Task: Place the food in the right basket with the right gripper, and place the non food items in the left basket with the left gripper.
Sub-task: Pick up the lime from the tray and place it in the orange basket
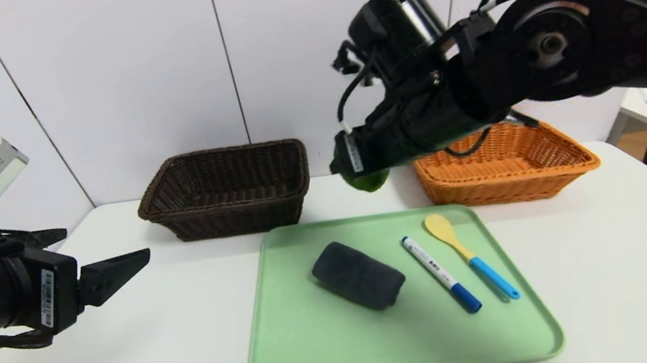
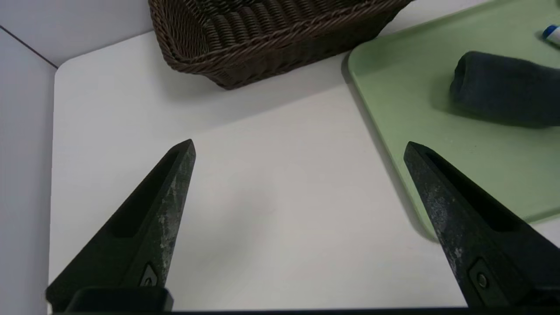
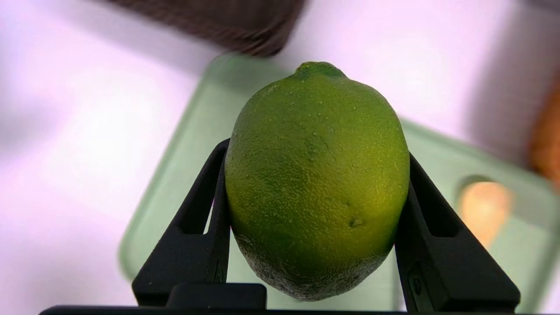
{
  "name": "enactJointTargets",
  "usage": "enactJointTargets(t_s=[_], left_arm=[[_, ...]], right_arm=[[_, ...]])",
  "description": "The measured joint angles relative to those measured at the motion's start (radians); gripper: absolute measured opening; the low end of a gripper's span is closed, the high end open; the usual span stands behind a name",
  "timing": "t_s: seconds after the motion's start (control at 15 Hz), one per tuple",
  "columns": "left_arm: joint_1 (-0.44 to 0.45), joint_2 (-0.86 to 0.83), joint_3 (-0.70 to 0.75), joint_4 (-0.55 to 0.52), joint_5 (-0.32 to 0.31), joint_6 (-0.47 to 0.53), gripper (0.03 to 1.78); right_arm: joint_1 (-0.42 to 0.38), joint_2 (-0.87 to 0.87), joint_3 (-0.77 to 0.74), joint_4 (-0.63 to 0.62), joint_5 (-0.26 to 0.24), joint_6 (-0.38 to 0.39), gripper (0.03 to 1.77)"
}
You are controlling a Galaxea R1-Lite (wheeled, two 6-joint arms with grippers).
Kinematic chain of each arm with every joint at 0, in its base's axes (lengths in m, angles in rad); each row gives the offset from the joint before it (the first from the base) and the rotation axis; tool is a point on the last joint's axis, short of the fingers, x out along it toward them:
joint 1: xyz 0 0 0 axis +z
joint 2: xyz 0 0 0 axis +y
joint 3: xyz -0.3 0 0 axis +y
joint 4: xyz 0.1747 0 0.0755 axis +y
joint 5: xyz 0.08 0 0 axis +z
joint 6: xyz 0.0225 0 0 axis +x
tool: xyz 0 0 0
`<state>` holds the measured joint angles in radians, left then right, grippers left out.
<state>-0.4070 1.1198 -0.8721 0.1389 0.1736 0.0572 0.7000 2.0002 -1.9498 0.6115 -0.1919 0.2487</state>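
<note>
Head view, left to right: the left gripper [image 1: 123, 271] waits at the left edge, jaws spread and empty, beside the green tray [image 1: 297, 360]. The dark basket [image 1: 228, 216] of tight brown wicker sits upper centre-left. On the tray lie a soft rolled towel [image 1: 358, 275], a slim marker [image 1: 440, 273] and a spoon [image 1: 469, 256], their long axes slanting down-right. The right gripper [image 1: 363, 175] is clamped on the pebbly lime [image 1: 368, 182], up in the air; the orange basket [image 1: 506, 167] lies just to its right.
</note>
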Motion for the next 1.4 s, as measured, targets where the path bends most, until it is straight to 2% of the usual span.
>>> enactJointTargets(t_s=[0.33, 0.47, 0.8, 1.0, 1.27, 1.4], left_arm=[[-0.006, 0.009, -0.008, -0.018, -0.011, -0.021, 1.69], [-0.019, 0.026, -0.026, -0.009, -0.005, -0.063, 1.69], [-0.035, 0.061, -0.074, 0.064, 0.079, -0.130, 1.69], [-0.035, 0.065, -0.098, 0.066, 0.089, -0.136, 1.69], [-0.036, 0.065, -0.102, 0.067, 0.082, -0.132, 1.69], [-0.036, 0.065, -0.102, 0.067, 0.082, -0.132, 1.69]], right_arm=[[-0.212, -0.058, 0.000, 0.002, 0.000, 0.003, 1.00], [-0.293, -0.065, 0.000, 0.001, 0.005, 0.012, 1.00], [-0.464, -0.033, 0.007, 0.000, 0.008, 0.043, 1.00], [-0.509, 0.015, 0.007, 0.000, 0.019, 0.071, 1.00], [-0.527, 0.076, 0.006, -0.001, 0.048, 0.077, 1.00], [-0.530, 0.100, 0.006, 0.000, 0.051, 0.104, 1.00]])
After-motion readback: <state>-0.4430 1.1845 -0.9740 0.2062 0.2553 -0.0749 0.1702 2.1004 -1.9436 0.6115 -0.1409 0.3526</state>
